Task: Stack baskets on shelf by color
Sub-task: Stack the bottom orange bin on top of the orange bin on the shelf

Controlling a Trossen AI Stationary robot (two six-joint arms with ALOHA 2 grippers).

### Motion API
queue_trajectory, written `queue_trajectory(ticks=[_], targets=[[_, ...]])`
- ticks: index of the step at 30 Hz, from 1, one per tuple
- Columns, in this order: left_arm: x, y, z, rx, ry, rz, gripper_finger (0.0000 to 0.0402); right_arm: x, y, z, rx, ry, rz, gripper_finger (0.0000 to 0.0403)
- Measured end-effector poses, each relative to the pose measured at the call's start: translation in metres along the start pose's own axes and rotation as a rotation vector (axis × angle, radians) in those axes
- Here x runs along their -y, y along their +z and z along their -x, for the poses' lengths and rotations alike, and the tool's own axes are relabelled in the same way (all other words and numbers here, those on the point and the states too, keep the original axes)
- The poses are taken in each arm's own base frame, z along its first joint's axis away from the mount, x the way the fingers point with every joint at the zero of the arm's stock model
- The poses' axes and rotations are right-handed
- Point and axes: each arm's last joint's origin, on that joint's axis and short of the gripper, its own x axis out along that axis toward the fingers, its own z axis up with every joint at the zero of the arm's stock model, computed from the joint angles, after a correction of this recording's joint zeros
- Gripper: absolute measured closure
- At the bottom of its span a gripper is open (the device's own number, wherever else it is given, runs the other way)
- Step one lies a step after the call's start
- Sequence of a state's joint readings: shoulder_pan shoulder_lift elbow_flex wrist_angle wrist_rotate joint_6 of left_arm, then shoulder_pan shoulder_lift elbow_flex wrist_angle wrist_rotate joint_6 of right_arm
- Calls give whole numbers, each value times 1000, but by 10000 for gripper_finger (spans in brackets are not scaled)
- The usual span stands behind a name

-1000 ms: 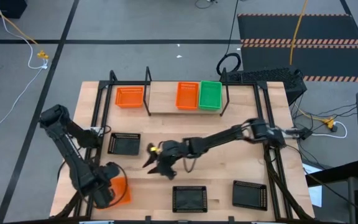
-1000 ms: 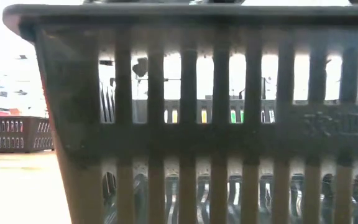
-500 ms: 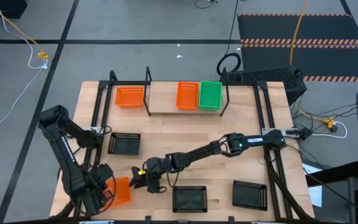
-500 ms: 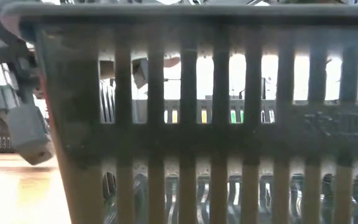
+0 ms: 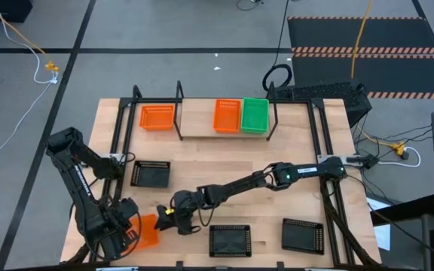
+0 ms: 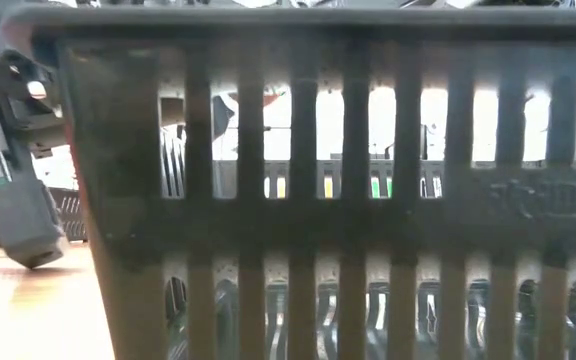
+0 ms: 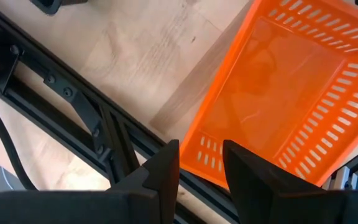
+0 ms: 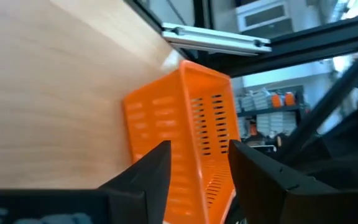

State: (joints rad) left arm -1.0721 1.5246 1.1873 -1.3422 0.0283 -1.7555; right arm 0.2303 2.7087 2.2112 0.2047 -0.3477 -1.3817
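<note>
An orange basket [image 5: 146, 230] hangs at the table's near left corner with my left gripper [image 7: 201, 171] shut on it. My right gripper [image 5: 165, 218] reaches in level from the right. It is open, and its fingers stand on either side of the basket's right-hand wall [image 8: 194, 143]. Whether they touch it, I cannot tell. On the shelf [image 5: 198, 124] at the far side stand an orange basket [image 5: 227, 115] and a green basket [image 5: 255, 115]; another orange basket stands on the table, left of the shelf. Three black baskets [image 5: 151, 173], [image 5: 229, 239], [image 5: 302, 235] lie on the table. My left gripper holds the orange basket by a short end wall [image 7: 204, 155], one finger inside the basket and one outside. The fingers point down from above. The basket hangs tilted below them, its open side up. Whether its lower end rests on the table does not show.
The near black basket [image 6: 348, 200] stands right in front of the low camera and blocks most of that view. Black frame rails [image 7: 86, 112] run along the table's left edge beside the held basket. Bare wood [image 5: 277, 150] lies between shelf and near baskets.
My right gripper has come down and toward the table's near left corner, from mid-table to the orange basket, rolling as it went. My left gripper has rolled a little, and the orange basket has turned slightly with it.
</note>
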Motion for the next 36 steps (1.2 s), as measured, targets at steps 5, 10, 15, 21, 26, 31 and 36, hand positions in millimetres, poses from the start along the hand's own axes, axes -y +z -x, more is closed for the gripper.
queue_trajectory(ticks=[5, 10, 15, 21, 26, 31, 36], targets=[[0, 2, 0, 3, 1, 5, 275, -7, -3, 0, -11, 63, 18, 285], [0, 2, 0, 3, 1, 7, 275, -7, -4, 1, -12, 58, 19, 316], [0, 2, 0, 4, 0, 13, 275, -7, -6, 1, -40, 48, -17, 335], [2, 2, 0, 1, -19, 18, 275, 6, 3, 1, -61, -40, -60, 336], [5, 1, 0, 0, -47, 21, 275, -3, 2, -3, -49, 3, -55, 337], [13, 2, 1, 48, -142, 10, 275, -9, -7, -2, -65, 21, -84, 337], [25, 1, 3, 94, -268, -77, 275, -1, -13, 1, -66, -37, -155, 337]])
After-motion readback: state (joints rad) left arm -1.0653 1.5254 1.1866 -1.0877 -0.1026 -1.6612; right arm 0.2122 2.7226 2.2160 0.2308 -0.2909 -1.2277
